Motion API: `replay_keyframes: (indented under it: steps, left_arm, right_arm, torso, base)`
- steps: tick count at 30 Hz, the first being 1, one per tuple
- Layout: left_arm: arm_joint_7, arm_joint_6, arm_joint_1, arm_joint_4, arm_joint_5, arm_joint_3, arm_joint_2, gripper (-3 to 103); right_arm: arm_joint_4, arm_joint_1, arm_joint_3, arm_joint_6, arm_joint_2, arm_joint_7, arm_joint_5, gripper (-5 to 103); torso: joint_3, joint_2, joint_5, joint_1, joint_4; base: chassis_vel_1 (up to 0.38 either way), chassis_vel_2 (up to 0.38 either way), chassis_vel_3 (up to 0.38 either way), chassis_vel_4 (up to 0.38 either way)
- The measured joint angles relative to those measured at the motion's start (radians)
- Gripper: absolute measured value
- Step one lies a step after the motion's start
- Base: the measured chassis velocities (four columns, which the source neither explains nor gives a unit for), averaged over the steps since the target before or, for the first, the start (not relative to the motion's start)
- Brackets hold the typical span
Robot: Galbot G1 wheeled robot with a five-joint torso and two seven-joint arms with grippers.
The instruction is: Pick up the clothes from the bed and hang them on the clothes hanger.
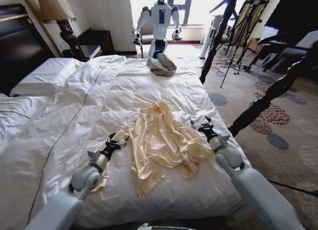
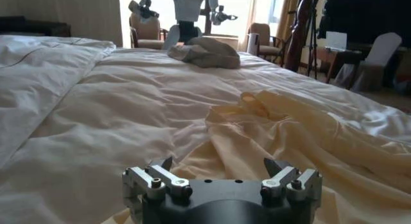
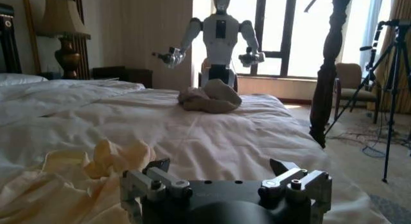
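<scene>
White quilted bed (image 1: 74,111) fills frame; cream-yellow top (image 1: 161,140) crumpled lower centre. Left gripper (image 1: 118,140) and right gripper (image 1: 202,124) flank it, both released, empty. Step: pre-grasp. Next: descend, pinch fabric.

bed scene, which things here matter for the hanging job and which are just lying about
Job:
cream top, crumpled
bed under it
left end effector and right end effector, open, either side of the top

Lying about:
grey-beige bundle
second robot
tripods
lamp
</scene>
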Motion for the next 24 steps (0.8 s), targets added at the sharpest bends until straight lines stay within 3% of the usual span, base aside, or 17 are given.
replay_keyframes:
  steps: [4,7,9,11,14,18,21,24]
  left_arm:
    - [-0.017,0.008,-0.149,0.088,-0.033,0.081,-0.005,98]
    - [-0.039,0.008,-0.268,0.194,-0.042,0.165,-0.044,98]
    - [-0.041,0.007,-0.278,0.203,-0.042,0.173,-0.049,98]
    - [-0.049,0.0,-0.327,0.245,-0.031,0.208,-0.073,98]
    - [-0.049,-0.007,-0.357,0.266,-0.021,0.232,-0.076,98]
    - [-0.048,-0.013,-0.413,0.303,-0.013,0.283,-0.077,98]
    - [-0.047,-0.015,-0.488,0.353,-0.012,0.351,-0.097,98]
    - [-0.05,-0.016,-0.512,0.369,-0.011,0.374,-0.11,95]
  right_arm:
    - [-0.093,0.042,0.0,-0.003,-0.042,-0.058,-0.009,100]
    - [-0.211,0.064,0.004,0.066,-0.096,-0.119,-0.088,100]
    - [-0.22,0.065,0.004,0.074,-0.101,-0.122,-0.101,100]
    - [-0.277,0.077,0.006,0.131,-0.153,-0.134,-0.231,100]
    - [-0.295,0.095,0.007,0.14,-0.194,-0.134,-0.273,100]
    - [-0.326,0.14,0.008,0.104,-0.269,-0.127,-0.275,100]
    - [-0.346,0.203,0.009,-0.011,-0.353,-0.112,-0.155,100]
    - [-0.365,0.231,0.01,-0.048,-0.382,-0.12,-0.117,100]
  torso:
    - [0.0,0.0,0.0002,0.0,-0.0002]
    - [0.0,0.0,-0.0001,0.0,-0.0006]
    - [0.0,0.0,0.0,0.0,-0.0005]
    - [0.0,0.0,0.0,0.0,-0.0006]
    - [0.0,0.0,-0.0002,0.0,-0.0004]
    - [0.0,0.0,-0.0001,-0.001,0.0002]
    - [0.0,0.0,-0.0002,0.0,0.0]
    - [0.0,0.0,-0.0002,0.0,-0.0001]
  base:
    - [0.0,0.0,0.0,0.0]
    - [0.0,0.0,0.0,0.0]
    - [0.0,0.0,0.0,0.0]
    - [0.0,0.0,0.0,0.0]
    - [0.0,0.0,0.0,0.0]
    - [0.0,0.0,0.0,0.0]
    - [0.0,0.0,0.0,0.0]
    - [0.0,0.0,0.0,0.0]
